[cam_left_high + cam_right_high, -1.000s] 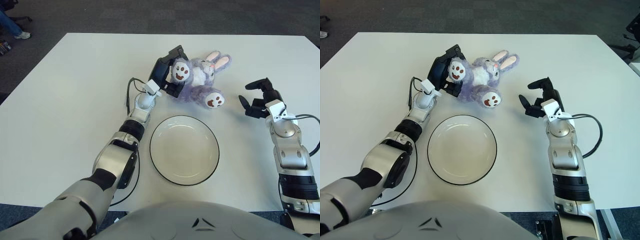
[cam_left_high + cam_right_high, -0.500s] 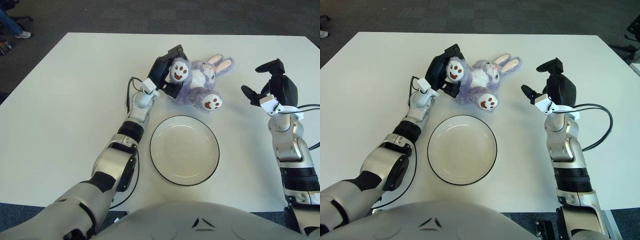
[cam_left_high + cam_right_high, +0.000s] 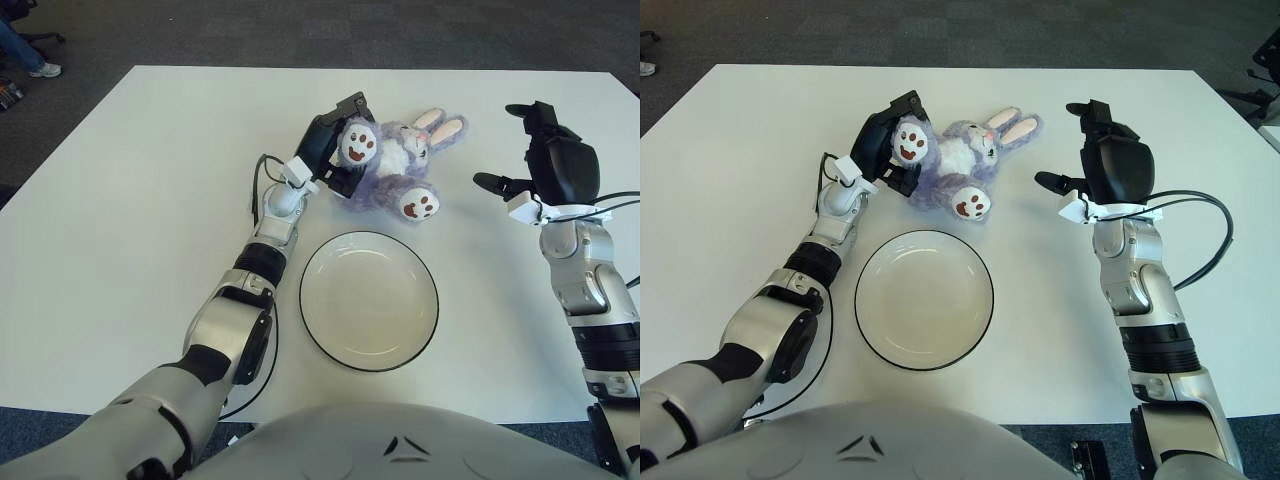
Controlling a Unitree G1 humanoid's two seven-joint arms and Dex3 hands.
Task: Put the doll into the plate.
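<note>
Left eye view: no brand, label or writing can be read on anything. The doll [image 3: 392, 165] is a lilac plush rabbit with pink-lined ears, a white belly and white foot soles marked with brown paw prints. It lies on its back on the white bench [image 3: 130, 200], just beyond the plate [image 3: 369, 300] and apart from it, ears pointing away to the right. The plate is round, cream, with a thin dark rim, and holds nothing. The left hand [image 3: 332, 150] is at the doll's left side, its dark fingers closed around one raised foot. A thin black cable [image 3: 257, 190] loops beside that wrist, left of the plate.

Right eye view: the right hand [image 3: 1102, 160] shows right of the doll and beyond the plate's right edge, well clear of both, fingers spread wide and holding nothing. A black cable [image 3: 1210, 255] arcs from its wrist. Nothing lies between doll and plate.
</note>
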